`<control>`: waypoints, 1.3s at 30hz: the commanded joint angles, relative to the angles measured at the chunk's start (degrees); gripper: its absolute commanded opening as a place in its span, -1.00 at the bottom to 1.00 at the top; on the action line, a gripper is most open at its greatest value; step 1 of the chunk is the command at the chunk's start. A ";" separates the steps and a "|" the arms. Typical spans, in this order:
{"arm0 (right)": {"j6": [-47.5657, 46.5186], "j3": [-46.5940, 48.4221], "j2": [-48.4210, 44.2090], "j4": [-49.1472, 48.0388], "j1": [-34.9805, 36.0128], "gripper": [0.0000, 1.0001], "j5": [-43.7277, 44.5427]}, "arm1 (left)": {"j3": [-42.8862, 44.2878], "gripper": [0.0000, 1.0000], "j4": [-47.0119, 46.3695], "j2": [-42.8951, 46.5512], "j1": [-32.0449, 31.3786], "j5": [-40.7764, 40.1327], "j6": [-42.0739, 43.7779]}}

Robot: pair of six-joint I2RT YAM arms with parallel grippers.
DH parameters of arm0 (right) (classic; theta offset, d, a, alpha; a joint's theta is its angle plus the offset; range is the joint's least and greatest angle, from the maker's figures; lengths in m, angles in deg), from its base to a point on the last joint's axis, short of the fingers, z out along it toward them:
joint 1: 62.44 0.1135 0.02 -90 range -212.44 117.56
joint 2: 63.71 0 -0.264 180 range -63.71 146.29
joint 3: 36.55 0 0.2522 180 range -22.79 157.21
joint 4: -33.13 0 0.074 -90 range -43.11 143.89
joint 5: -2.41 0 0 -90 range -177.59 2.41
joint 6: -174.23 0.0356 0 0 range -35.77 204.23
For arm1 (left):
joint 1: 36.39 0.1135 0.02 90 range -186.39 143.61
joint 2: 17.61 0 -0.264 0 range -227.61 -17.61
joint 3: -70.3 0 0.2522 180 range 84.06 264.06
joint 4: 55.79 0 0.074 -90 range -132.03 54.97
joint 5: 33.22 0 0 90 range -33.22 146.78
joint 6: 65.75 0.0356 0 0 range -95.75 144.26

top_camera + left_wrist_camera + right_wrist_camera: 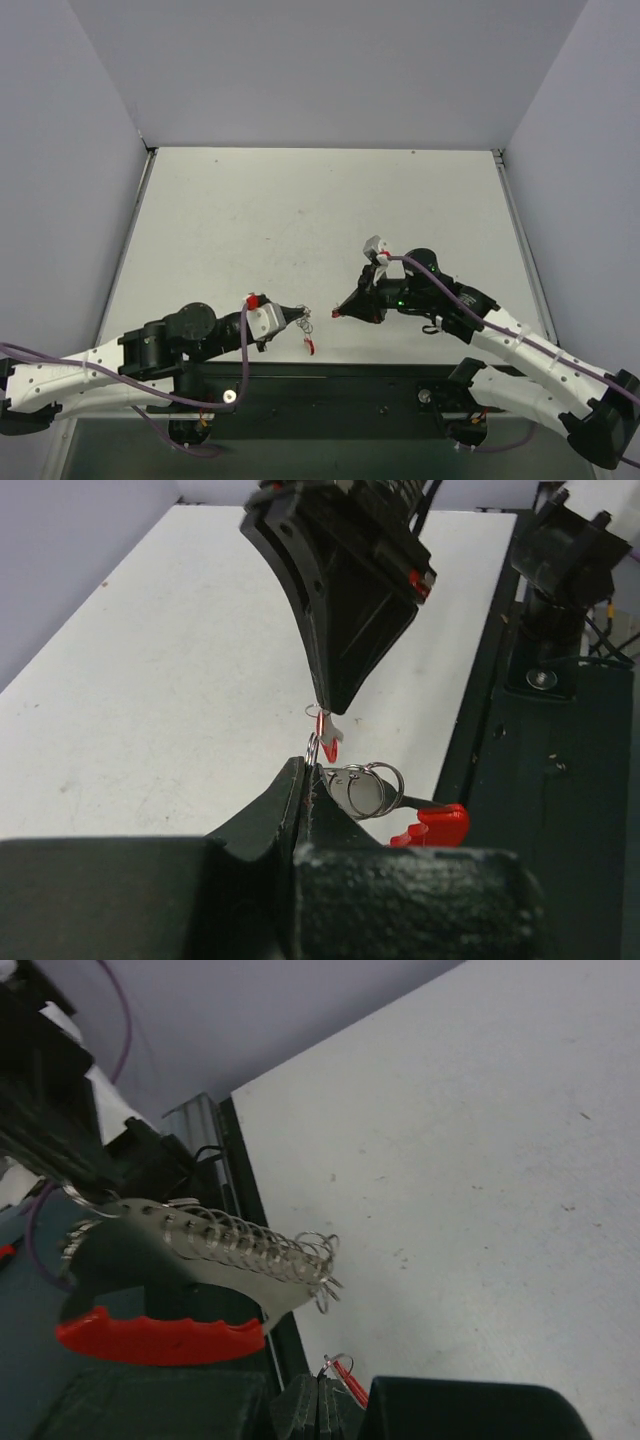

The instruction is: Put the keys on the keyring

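Note:
My left gripper (296, 318) (306, 770) is shut on a thin wire ring of the keyring, high over the table's near edge. The keyring's silver rings (366, 786) (300, 1255) bunch beside its fingertips, and the red clip (310, 346) (432, 826) (160, 1338) hangs below them. My right gripper (336, 314) (325, 708) (320, 1395) faces it tip to tip and is shut on the keys (329, 742) (347, 1380), a tiny red tag on a small ring. The tag hangs lower than the left fingertips, a short gap from the ring bunch.
The white table (320, 220) stretches away behind both grippers, with grey walls on three sides. A black base plate (330, 385) (560, 810) runs along the near edge under the keyring. An arm's base (565, 560) and cables stand on it.

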 commanded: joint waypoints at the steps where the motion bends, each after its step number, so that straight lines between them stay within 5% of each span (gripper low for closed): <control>1: -4.82 3.72 -3.79 -1.60 -1.07 -1.00 -15.16 | 3.05 -1.00 -3.28 -1.89 -0.20 8.33 3.17; 14: -5.78 9.88 -2.13 3.13 -2.47 -1.00 -32.05 | 5.16 -1.00 -2.76 -5.76 -0.20 13.79 4.67; 24: -7.37 5.05 7.60 10.70 -3.18 -1.00 -5.81 | 4.11 -1.00 0.40 -2.08 -0.20 6.33 3.18; 36: -0.52 4.95 31.44 6.14 0.15 -1.00 7.41 | 3.93 -1.00 1.73 3.38 -0.20 0.52 2.39; 39: 0.89 5.13 30.14 4.21 2.27 -0.60 8.20 | 4.02 -1.00 2.25 3.29 -0.11 0.08 2.21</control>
